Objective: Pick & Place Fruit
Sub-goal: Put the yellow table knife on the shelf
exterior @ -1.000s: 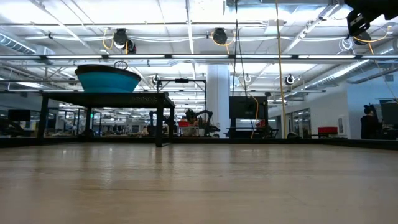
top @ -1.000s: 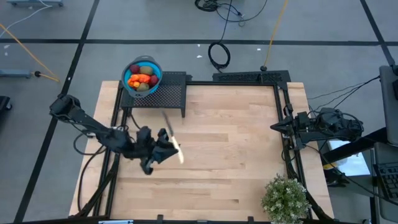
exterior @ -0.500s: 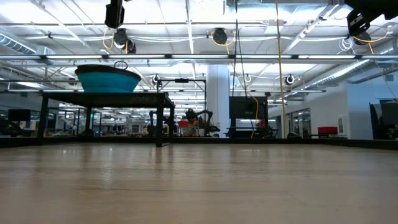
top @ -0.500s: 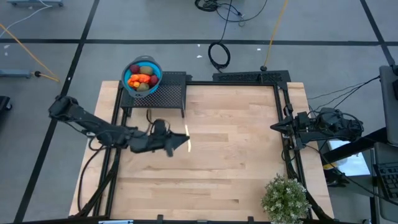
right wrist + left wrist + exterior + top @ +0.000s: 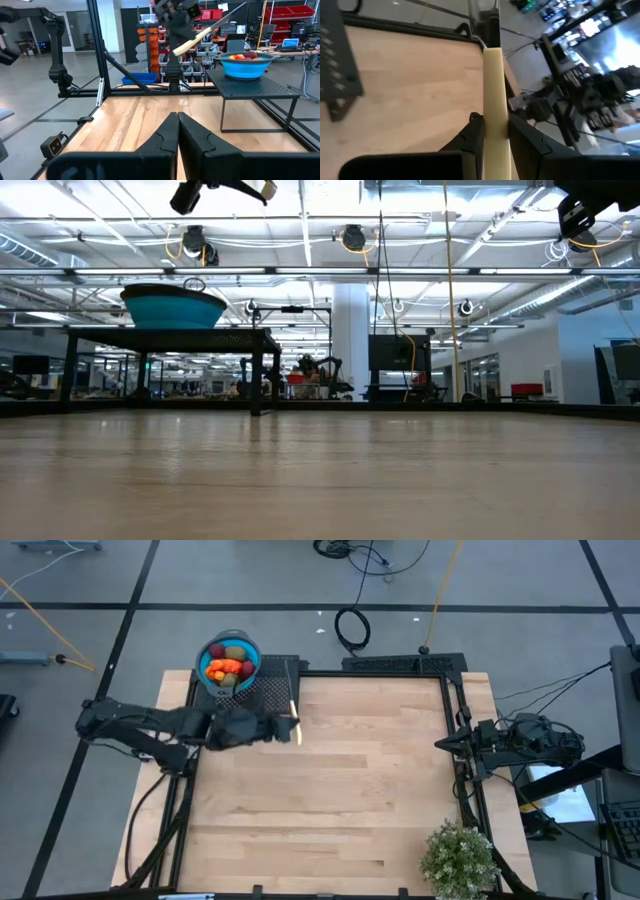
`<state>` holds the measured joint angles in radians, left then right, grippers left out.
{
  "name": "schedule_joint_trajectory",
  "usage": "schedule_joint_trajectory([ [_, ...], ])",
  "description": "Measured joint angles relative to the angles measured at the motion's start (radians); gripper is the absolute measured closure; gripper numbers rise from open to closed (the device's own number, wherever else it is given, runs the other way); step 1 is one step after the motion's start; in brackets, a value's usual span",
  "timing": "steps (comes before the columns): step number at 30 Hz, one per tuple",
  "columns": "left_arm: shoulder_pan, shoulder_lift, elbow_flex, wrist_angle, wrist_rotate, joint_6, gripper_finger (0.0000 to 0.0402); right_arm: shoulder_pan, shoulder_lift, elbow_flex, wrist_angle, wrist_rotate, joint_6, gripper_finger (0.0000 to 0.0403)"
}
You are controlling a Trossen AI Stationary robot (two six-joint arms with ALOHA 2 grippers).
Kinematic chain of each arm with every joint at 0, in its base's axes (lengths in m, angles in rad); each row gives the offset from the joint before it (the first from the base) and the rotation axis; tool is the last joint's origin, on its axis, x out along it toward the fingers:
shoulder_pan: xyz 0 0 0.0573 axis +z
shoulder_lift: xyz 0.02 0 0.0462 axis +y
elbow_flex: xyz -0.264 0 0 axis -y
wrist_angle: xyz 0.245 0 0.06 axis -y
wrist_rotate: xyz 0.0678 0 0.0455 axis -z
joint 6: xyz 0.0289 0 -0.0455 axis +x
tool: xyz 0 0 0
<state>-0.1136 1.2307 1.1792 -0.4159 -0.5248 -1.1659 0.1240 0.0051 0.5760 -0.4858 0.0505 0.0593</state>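
clamping the knife (image 5: 495, 105) in my left gripper (image 5: 492, 132), right gripper (image 5: 177, 131) pinched empty; fruit (image 5: 228, 667) in the bowl (image 5: 251, 652) looks light, smooth, roll-prone, so pinch across middles.

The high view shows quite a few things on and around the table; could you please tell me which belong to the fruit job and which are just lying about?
Part of the job:
- fruit piled in the blue bowl
- left gripper, shut on the pale knife

Just lying about:
- black mesh stand under the bowl
- potted plant at the table's corner
- right gripper, shut, parked at the table's right edge
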Motion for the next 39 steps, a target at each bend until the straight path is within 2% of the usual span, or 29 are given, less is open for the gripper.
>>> schedule_joint_trajectory([
  [8,0.15,0.049,0.134,-0.171,0.113,0.018,0.033,0.0,0.0,0.0,0.0,0.0,0.0,0.0403],
  [14,0.249,0.152,0.263,-0.376,0.201,0.005,0.033,0.0,0.0,0.001,0.003,0.0,0.003,0.0403],
  [24,0.403,0.3,0.428,-0.603,0.31,0.003,0.033,0.0,0.0,0.001,-0.002,0.0,0.004,0.0403],
  [32,0.517,0.432,0.531,-0.687,0.414,0.066,0.033,0.0,0.0,0.001,-0.006,-0.003,0.004,0.0403],
  [39,0.587,0.511,0.579,-0.807,0.46,0.093,0.033,0.0,0.0,0.001,-0.013,-0.003,0.007,0.0403],
])
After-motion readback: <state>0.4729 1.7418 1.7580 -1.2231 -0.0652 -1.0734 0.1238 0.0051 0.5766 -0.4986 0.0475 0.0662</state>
